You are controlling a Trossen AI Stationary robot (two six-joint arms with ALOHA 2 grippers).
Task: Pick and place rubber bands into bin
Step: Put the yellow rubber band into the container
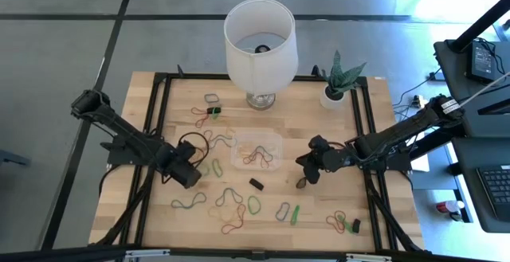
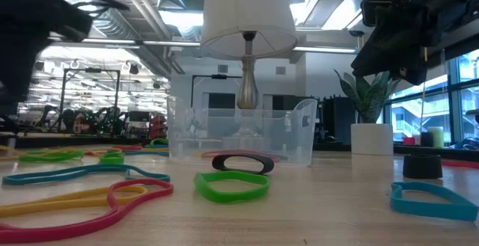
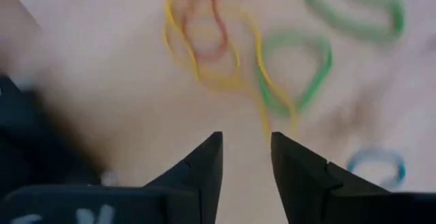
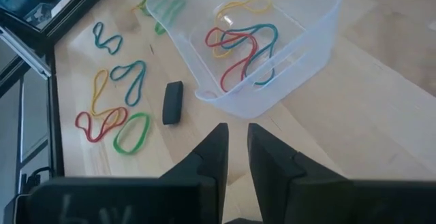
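Observation:
The bin (image 1: 256, 152) is a clear tub at the table's middle, standing on its base, with red, yellow and teal rubber bands (image 4: 242, 43) lying in it. More rubber bands (image 1: 233, 214) lie flat on the wood near the front edge, and a few others (image 1: 209, 112) near the lamp. My left gripper (image 1: 191, 174) hovers left of the bin, open, above yellow and green bands (image 3: 272, 81). My right gripper (image 1: 307, 170) hangs right of the bin, slightly open, with bare wood under its fingertips (image 4: 237, 142).
A white-shaded lamp (image 1: 260, 39) and a white plant pot (image 1: 335, 95) stand at the far edge. A small black block (image 1: 256, 184) lies just in front of the bin, and another dark piece (image 1: 355, 225) at the near right. Black frame rails (image 1: 151, 134) run along both table sides.

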